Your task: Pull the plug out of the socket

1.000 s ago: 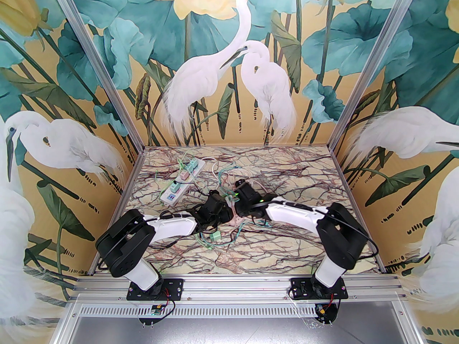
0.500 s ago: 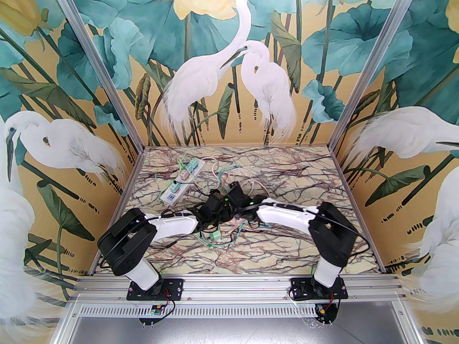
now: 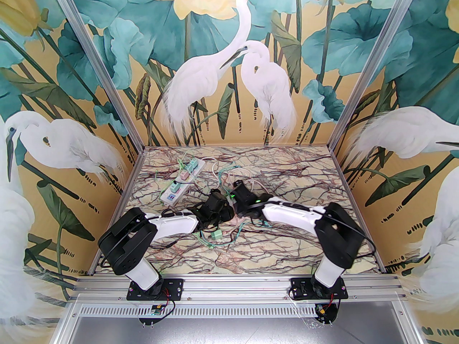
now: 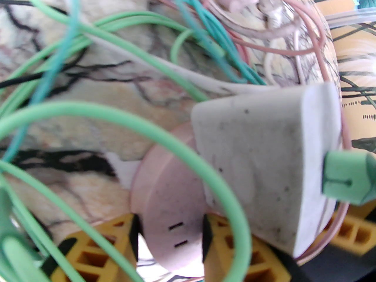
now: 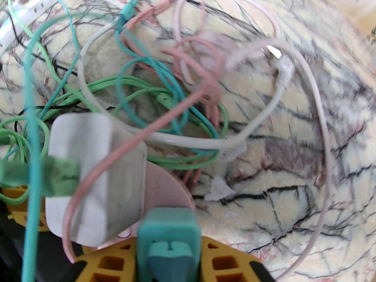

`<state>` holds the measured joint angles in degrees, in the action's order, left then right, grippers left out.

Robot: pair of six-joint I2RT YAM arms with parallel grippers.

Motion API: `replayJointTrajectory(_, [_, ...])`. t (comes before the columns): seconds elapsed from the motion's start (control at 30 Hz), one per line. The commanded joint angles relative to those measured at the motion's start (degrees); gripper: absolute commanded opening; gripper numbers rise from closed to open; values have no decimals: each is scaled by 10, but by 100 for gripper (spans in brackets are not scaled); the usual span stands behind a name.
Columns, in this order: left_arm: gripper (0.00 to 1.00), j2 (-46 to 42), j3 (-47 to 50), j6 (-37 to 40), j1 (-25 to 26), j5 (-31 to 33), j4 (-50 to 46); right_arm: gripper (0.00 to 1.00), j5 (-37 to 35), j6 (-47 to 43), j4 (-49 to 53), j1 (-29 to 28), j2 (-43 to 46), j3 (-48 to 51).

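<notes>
My left gripper [image 4: 170, 238] is shut on a round pink socket [image 4: 164, 198], its yellow fingers [image 4: 97, 254] clamping the disc's edges. A white adapter block [image 4: 264, 163] sits on that socket, with a light green plug [image 4: 346, 178] in its side. My right gripper [image 5: 169, 254] is shut on a teal plug [image 5: 169, 231] that sits against the pink socket [image 5: 167, 186], next to the white block [image 5: 94, 175]. In the top view the left gripper [image 3: 224, 211] and right gripper [image 3: 239, 209] meet at mid-table. Whether the teal plug is still seated, I cannot tell.
A white power strip [image 3: 181, 183] with teal and pink plugs lies at the back left. Green, teal, pink and white cables [image 5: 164, 98] tangle around both grippers. A loose green plug [image 3: 215, 235] lies in front of the left gripper.
The right arm shifted a little left towards the left gripper half a second ago and has come back right, close to where it began. The left arm has barely moved.
</notes>
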<state>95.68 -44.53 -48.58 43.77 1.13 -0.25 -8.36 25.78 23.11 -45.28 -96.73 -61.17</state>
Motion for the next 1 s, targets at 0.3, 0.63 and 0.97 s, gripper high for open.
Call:
replayJointTrajectory(0.3, [39, 71, 30, 13, 5, -17, -113, 29, -19, -7, 21, -120, -74, -81])
replayJointTrajectory(0.63, [38, 75, 30, 12, 5, -18, -114, 30, -31, -14, 10, -113, -50, -68])
replayJointTrajectory(0.97, [38, 80, 30, 12, 4, -23, -110, 30, 93, 20, -43, -9, 38, 1])
